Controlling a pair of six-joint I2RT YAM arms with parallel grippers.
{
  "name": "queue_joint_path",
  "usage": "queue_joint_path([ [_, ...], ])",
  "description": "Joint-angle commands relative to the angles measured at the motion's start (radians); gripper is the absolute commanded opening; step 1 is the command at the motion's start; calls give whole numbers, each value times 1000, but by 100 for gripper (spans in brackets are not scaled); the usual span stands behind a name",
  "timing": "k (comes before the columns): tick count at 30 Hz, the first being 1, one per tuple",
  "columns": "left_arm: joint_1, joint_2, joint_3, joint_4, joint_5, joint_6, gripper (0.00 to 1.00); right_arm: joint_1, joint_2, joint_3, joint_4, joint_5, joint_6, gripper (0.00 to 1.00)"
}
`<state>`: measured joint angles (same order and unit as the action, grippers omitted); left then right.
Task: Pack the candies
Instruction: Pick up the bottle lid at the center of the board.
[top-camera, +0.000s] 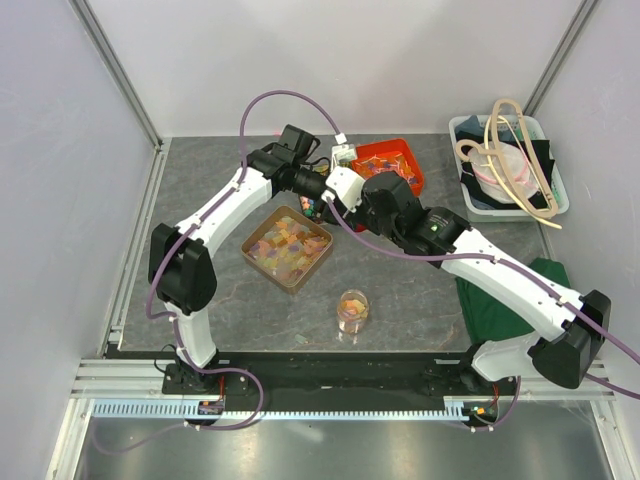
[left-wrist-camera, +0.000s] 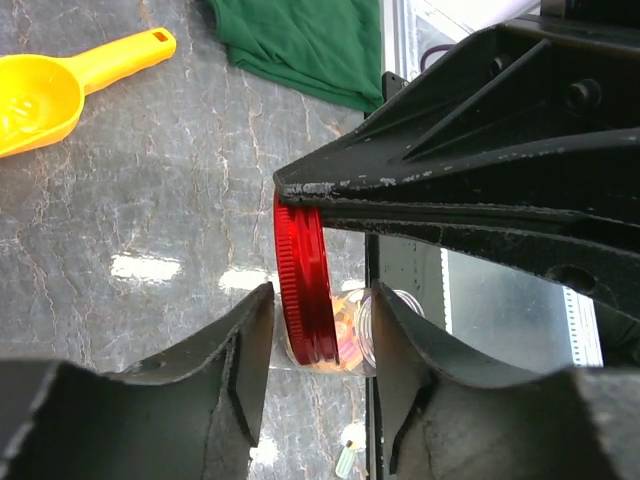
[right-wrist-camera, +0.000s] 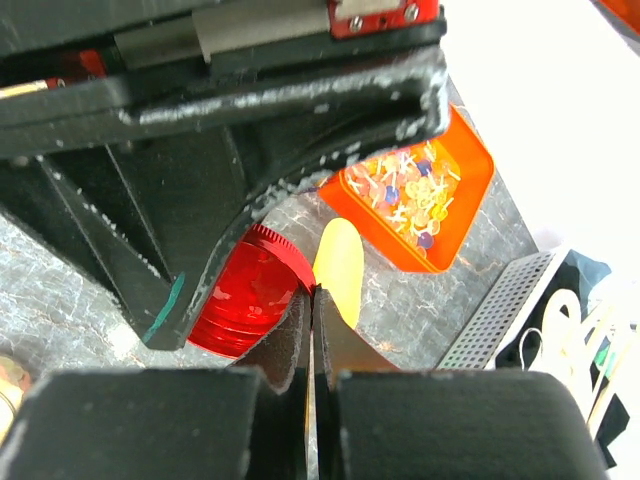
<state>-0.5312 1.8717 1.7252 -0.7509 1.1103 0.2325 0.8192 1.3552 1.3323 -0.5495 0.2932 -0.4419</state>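
Note:
The candies (top-camera: 287, 248) are pale pastel pieces filling a brown box (top-camera: 262, 268) at the table's middle. More of them lie in a small clear jar (top-camera: 352, 310) near the front, which stands without its lid. A red screw lid (left-wrist-camera: 305, 285) hangs edge-on above the table. My right gripper (right-wrist-camera: 312, 292) is shut on the lid's rim. My left gripper (left-wrist-camera: 322, 295) straddles the same lid, its jaws partly closed. A gap still shows between the lid and the right finger (left-wrist-camera: 395, 345).
An orange tray (top-camera: 405, 150) of other candies stands behind the two grippers. A yellow scoop (left-wrist-camera: 45, 95) lies on the table near it. A white bin (top-camera: 470, 200) of cords stands at the back right. A green cloth (top-camera: 490, 305) lies under the right arm.

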Motion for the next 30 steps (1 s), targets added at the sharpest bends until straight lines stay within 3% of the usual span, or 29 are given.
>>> queue_joint_path([
  [1,-16,-8,16,16,23,-1,47,5,-8,16,34,18,-4,0],
  [5,-23,-5,20,16,13,4,36,6,-8,18,28,4,0,0],
  [6,-24,-3,22,16,13,5,23,6,-8,16,26,3,-1,0],
  [9,-26,1,28,16,3,4,4,6,-13,10,26,4,-3,0],
  [14,-27,0,24,16,-12,11,2,6,-21,11,19,1,-7,0],
  [17,-27,-17,20,13,-39,25,2,6,-34,31,-24,-15,-18,18],
  [18,-27,-23,14,12,-49,31,2,6,-42,50,-41,-49,-26,34],
  [24,-27,-104,-16,5,-165,97,2,-8,-142,128,-243,-221,-80,77],
  [30,-35,-230,-73,-7,-371,194,2,-64,-205,205,-438,-386,-136,92],
])
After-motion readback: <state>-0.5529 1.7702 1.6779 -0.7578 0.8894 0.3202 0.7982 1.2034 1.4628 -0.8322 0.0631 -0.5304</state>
